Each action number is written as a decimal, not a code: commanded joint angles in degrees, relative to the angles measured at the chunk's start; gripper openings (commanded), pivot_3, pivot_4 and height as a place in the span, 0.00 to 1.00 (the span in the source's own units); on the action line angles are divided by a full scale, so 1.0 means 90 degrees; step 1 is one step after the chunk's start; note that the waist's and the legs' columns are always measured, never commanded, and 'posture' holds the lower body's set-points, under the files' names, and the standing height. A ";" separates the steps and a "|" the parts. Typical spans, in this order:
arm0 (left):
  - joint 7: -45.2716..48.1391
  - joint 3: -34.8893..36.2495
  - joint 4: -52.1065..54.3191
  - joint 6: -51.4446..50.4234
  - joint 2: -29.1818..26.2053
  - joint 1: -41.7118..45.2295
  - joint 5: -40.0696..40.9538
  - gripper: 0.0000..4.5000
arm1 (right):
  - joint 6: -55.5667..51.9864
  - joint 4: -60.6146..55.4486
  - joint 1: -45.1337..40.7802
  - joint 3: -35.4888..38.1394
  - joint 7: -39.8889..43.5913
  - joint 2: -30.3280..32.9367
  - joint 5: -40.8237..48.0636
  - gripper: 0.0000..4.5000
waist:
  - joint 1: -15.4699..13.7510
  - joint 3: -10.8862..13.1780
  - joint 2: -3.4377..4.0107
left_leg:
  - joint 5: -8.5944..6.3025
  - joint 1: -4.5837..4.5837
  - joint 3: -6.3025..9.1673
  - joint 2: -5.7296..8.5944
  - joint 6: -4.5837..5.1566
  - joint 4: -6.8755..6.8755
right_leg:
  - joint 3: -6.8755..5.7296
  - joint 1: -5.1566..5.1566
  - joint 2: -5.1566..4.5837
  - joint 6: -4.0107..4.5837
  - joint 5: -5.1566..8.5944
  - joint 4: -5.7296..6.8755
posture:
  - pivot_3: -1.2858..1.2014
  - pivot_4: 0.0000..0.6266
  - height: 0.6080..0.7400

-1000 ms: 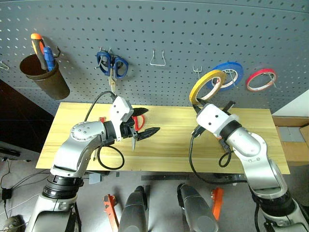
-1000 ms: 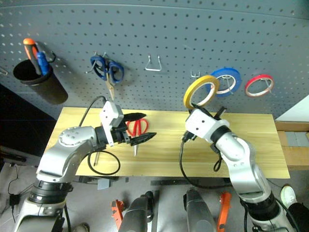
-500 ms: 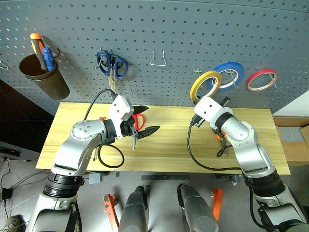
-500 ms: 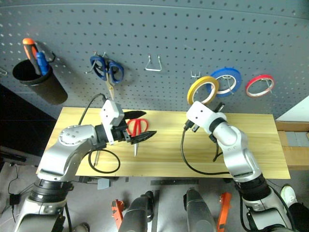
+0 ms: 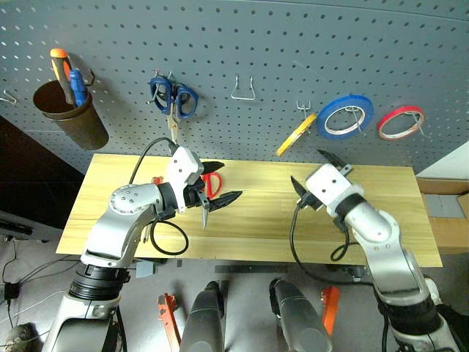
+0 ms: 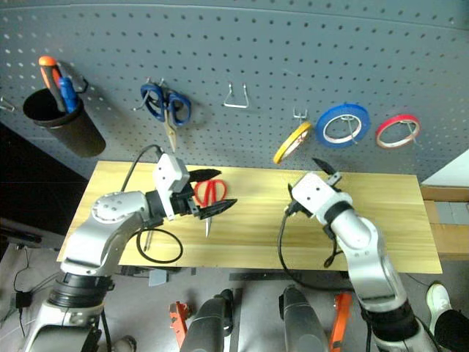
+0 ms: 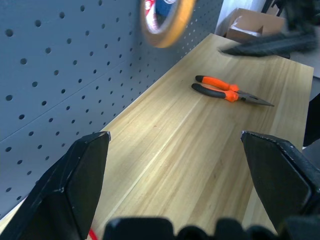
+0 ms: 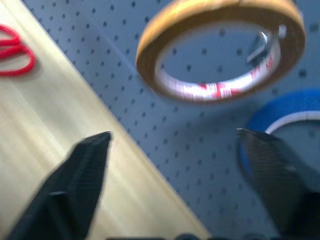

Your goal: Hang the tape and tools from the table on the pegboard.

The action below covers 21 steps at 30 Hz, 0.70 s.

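Note:
The yellow tape hangs tilted from a metal hook on the grey pegboard, left of the blue ring. My right gripper is open and empty just below it, over the wooden table; in the right wrist view the tape floats above the spread fingers. My left gripper stands open above the table's left part, with the red-handled scissors lying on the wood right behind it. The orange-and-black pliers lie on the table further right.
On the pegboard hang a brown cup with orange and blue handles in it, blue scissors, a bare wire hook, a blue tape ring and a red tape ring. A cardboard box stands past the table's right end.
My right gripper has opened, let go of the yellow tape on the hook, and dropped down and back. The tape now hangs free, tilted. The left arm has stayed put.

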State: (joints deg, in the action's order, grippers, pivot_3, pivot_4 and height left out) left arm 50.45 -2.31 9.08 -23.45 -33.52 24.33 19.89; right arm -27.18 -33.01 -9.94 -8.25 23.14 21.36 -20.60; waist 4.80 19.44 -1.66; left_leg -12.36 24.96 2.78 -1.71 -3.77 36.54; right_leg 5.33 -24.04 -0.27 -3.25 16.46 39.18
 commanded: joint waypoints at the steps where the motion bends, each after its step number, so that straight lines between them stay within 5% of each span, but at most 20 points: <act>1: 0.0038 0.0043 0.0131 0.0173 -0.0068 -0.0040 -0.0049 1.00 | -0.0798 -0.0770 0.0505 0.0334 -0.0207 -0.0430 0.0168 0.99 | 0.0002 0.0000 0.0000 | 0.0000 0.0000 0.0003 -0.0002 0.0000 0.0004 | -0.0003 0.0001 0.0002 0.0000 0.0000 0.0002 | 0.46 0.56 1.00; 9: 0.0434 -0.0336 -0.0055 0.0585 -0.0235 0.0027 -0.0443 1.00 | -0.3334 0.0297 -0.0474 0.1511 -0.0417 -0.1662 0.1205 0.99 | 0.0043 0.0001 0.0001 | 0.0001 -0.0013 -0.0008 -0.0003 -0.0001 0.0034 | 0.0016 -0.0001 0.0012 -0.0001 0.0001 0.0045 | 0.46 0.56 1.00; 21: 0.0486 -0.0336 0.0038 0.0664 -0.0327 -0.0078 -0.0551 1.00 | -0.3022 0.3974 -0.1870 0.2067 -0.0662 -0.0644 0.1832 0.99 | 0.0036 0.0001 0.0001 | -0.0002 -0.0003 -0.0012 0.0001 0.0004 0.0017 | 0.0015 -0.0004 0.0006 0.0000 0.0000 0.0019 | 0.47 0.56 1.00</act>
State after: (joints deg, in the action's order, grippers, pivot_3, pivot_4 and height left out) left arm 54.58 -6.24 7.19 -18.27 -35.99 24.06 14.91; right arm -56.40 0.67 -25.42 9.68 17.25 14.56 -5.30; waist 5.12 19.45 -1.65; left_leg -12.38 24.92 2.66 -1.71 -3.73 36.70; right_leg 5.47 -24.07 -0.22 -3.25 16.46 39.36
